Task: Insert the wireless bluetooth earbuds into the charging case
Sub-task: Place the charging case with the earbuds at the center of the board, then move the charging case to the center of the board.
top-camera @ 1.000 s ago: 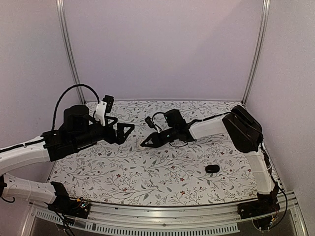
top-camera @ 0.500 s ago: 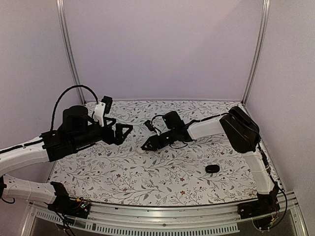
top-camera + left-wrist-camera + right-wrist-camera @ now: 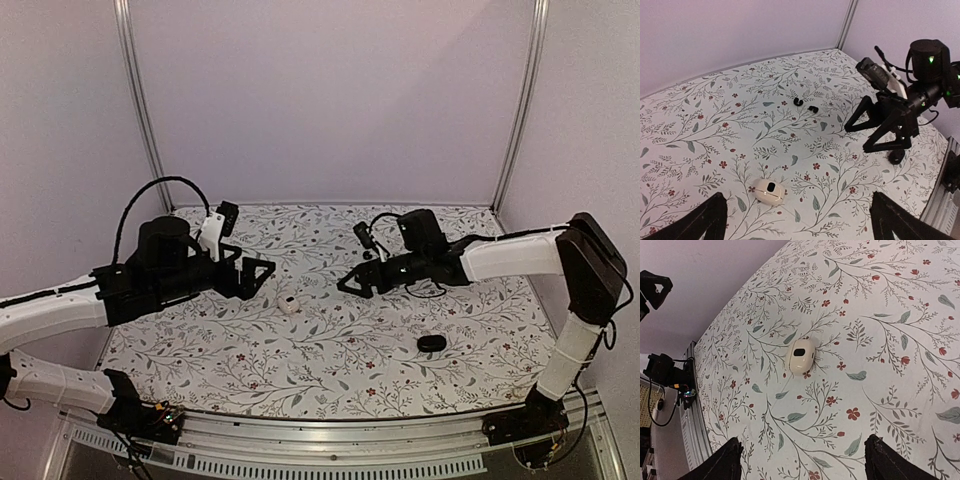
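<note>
White case (image 3: 289, 305) lies flat. L gripper (image 3: 262, 278) left of it, R gripper (image 3: 350, 286) right: both wide apart, empty. Earbuds (image 3: 798, 102) well apart from case.

The table cover (image 3: 715, 125) looks flat and dull, like printed cloth or paper. The little white case (image 3: 769, 191) is smooth plastic with a soft shine, and the tiny earbuds (image 3: 798, 102) are black and smooth. The rail (image 3: 330, 428) at the near edge is ridged grey metal
</note>
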You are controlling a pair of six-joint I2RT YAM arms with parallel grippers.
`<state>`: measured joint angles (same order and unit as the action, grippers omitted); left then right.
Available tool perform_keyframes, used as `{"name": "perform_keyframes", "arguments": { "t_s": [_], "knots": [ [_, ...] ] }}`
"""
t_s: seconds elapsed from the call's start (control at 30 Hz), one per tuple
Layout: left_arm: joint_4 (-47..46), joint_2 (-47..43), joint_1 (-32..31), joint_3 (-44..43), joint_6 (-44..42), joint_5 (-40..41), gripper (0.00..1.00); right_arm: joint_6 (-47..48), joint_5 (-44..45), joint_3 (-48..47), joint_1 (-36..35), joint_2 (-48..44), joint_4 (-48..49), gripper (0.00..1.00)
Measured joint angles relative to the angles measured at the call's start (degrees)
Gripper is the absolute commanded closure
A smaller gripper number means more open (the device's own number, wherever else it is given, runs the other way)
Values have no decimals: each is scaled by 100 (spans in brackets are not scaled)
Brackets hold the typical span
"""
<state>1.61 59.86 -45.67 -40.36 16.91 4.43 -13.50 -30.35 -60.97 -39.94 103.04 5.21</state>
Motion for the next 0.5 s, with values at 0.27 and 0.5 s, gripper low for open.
{"name": "perform_keyframes", "arguments": {
  "t_s": [0.27, 0.5],
  "knots": [
    [-24, 138, 11, -125, -22, -190, 0, -774, 903, 2046, 107, -2382, -693, 2],
    [-109, 461, 22, -164, -20, -313, 0, -1598, 1738, 2813, 330, -3856, -1687, 1]
  ]
}}
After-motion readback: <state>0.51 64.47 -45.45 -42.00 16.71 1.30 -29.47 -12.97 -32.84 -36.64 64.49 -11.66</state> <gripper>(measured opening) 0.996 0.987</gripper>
